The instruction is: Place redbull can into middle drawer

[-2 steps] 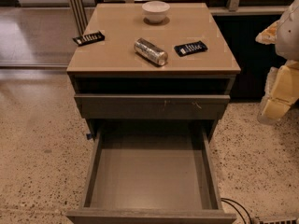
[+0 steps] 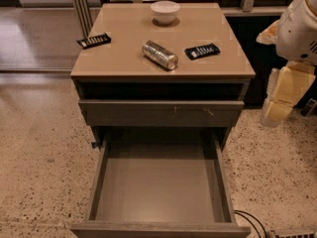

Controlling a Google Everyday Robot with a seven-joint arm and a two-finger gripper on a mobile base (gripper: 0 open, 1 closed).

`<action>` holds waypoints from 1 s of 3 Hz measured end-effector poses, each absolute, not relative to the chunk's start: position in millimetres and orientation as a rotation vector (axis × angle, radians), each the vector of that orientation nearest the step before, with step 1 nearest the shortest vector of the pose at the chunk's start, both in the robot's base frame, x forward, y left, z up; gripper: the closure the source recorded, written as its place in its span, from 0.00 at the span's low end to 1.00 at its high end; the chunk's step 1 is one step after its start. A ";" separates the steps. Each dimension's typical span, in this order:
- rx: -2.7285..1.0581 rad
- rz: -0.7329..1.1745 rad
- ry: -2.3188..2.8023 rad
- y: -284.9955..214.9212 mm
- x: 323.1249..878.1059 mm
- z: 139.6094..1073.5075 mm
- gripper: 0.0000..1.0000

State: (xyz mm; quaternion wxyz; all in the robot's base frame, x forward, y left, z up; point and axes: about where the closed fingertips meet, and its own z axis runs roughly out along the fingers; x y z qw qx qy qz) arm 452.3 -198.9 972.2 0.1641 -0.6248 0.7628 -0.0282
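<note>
Checked against 0.7 s ago: next to nothing changed. Found the redbull can (image 2: 160, 54) in the same spot, lying on its side on the desk (image 2: 129, 33), between the two black packets (image 2: 94, 40) and in front of the white bowl (image 2: 165, 11). Found the middle drawer (image 2: 158, 187) pulled out as far as before, with its flat bottom bare. Noted the gripper (image 2: 277, 108) off the desk's right side, higher than the desk top and well apart from the can, perhaps nudged slightly toward the desk. Released, not clenched; clearly not grasping the can. Judged as the approach stage: can not yet picked up, drawer ready to receive it. Expect a reach across the desk top first, then a grasp across the can's body.
</note>
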 end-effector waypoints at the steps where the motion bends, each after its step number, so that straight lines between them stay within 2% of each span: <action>1: -1.852 -0.061 2.109 -173.7 472.0 966.1 0.00; 3: -1.858 -0.065 2.045 -131.5 536.6 960.1 0.00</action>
